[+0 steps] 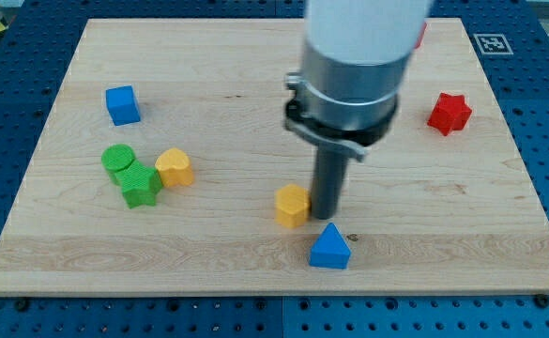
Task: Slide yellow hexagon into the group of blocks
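Note:
The yellow hexagon (292, 205) lies on the wooden board (218, 66), a little below the middle. My tip (327, 217) stands just to its right, touching or nearly touching it. A group of blocks sits at the view's left: a green cylinder (117, 160), a green star-like block (140, 184) and a second yellow block (174, 167), close together. The hexagon is well apart from that group, to its right.
A blue triangle block (329, 248) lies just below my tip. A blue cube (122, 104) sits at the upper left. A red star (449, 113) sits at the right. A bit of another red block (421, 36) shows behind the arm at the top.

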Tool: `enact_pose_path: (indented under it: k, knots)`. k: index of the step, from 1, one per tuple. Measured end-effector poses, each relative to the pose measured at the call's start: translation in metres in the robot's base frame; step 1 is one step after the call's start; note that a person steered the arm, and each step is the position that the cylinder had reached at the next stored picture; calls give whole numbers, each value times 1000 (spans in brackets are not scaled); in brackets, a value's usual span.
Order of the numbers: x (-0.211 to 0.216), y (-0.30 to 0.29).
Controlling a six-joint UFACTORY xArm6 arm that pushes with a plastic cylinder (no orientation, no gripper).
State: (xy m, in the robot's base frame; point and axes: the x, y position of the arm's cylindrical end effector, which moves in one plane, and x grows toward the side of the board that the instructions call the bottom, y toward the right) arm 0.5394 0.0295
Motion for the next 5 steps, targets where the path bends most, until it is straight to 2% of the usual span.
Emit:
enact_pose_path:
  k: [2, 3, 5]
  knots:
    - [14, -66]
    - [27, -74]
    - [4, -145]
